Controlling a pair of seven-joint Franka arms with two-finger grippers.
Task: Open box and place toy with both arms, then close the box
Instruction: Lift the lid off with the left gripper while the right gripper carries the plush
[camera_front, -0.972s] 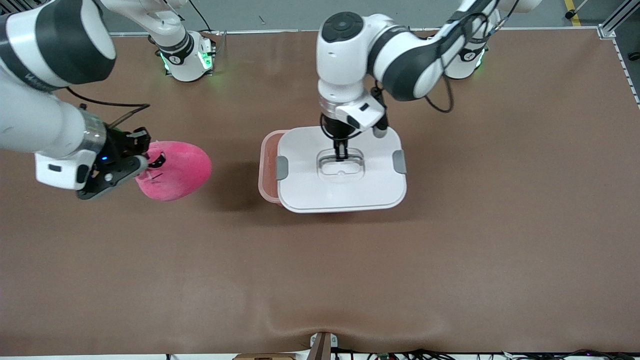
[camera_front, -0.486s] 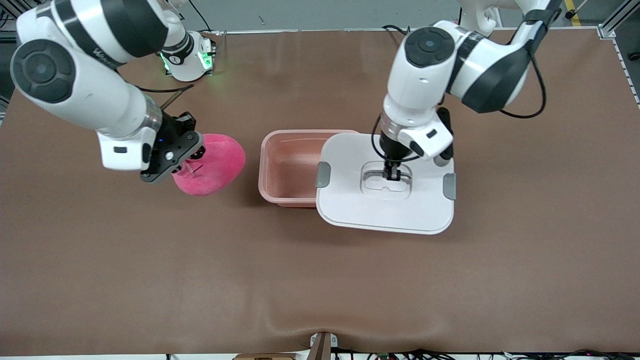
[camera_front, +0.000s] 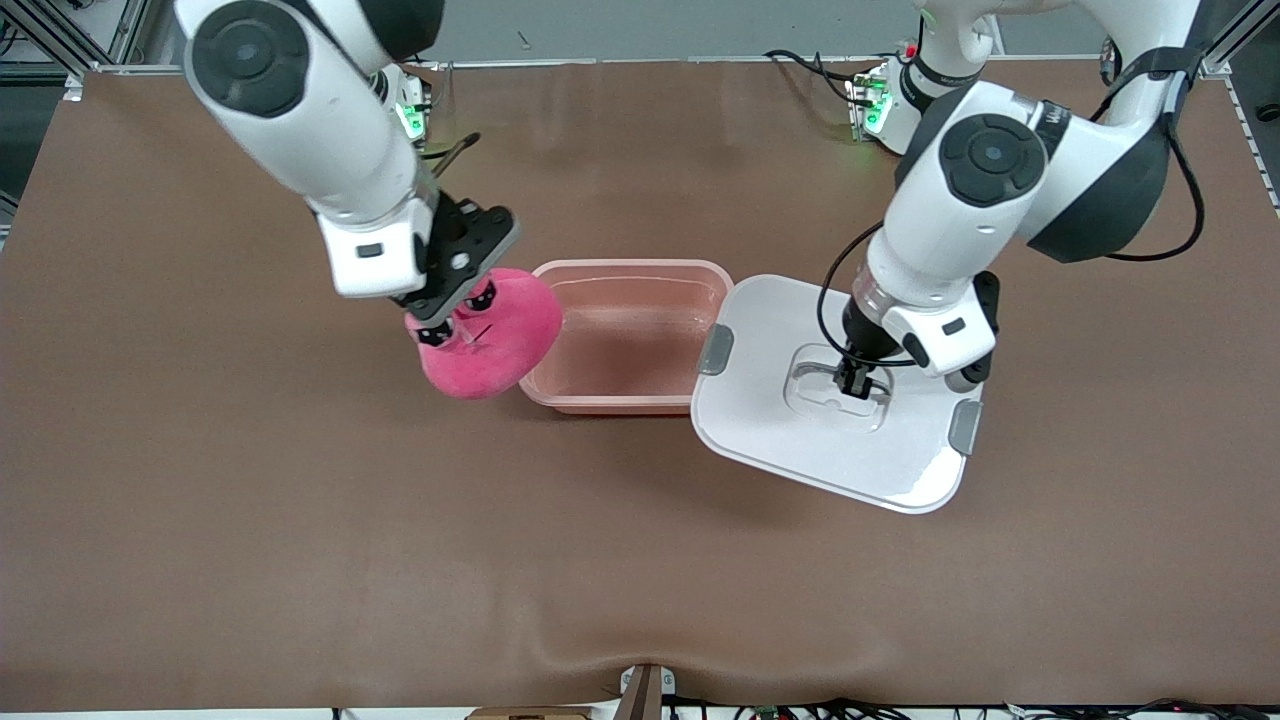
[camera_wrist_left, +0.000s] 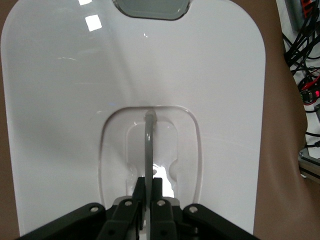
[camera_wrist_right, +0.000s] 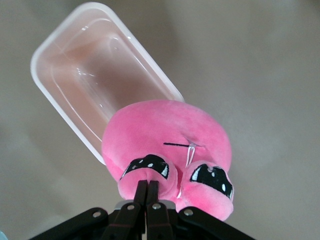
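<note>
The right gripper (camera_front: 440, 325) hangs over the table at the right arm's end of the box (camera_front: 628, 335), its fingers pinched together on the top of the toy (camera_front: 490, 335). The toy is in the air, its right edge overlapping the box's rim in the front view; the right wrist view shows the fingers (camera_wrist_right: 148, 197) closed on the left one of the toy's (camera_wrist_right: 167, 147) two black-marked nubs, with the open box (camera_wrist_right: 85, 75) below.

The box sits open on the table (camera_front: 300, 520), nothing inside it.

Toward the left arm's end, the lid (camera_front: 830, 400) is held tilted just beside the box. The left gripper (camera_front: 853, 382) is clamped on the clear handle in the lid's recess; the left wrist view shows its fingers (camera_wrist_left: 159, 192) squeezing the thin handle (camera_wrist_left: 149, 150) of the lid (camera_wrist_left: 65, 100).
</note>
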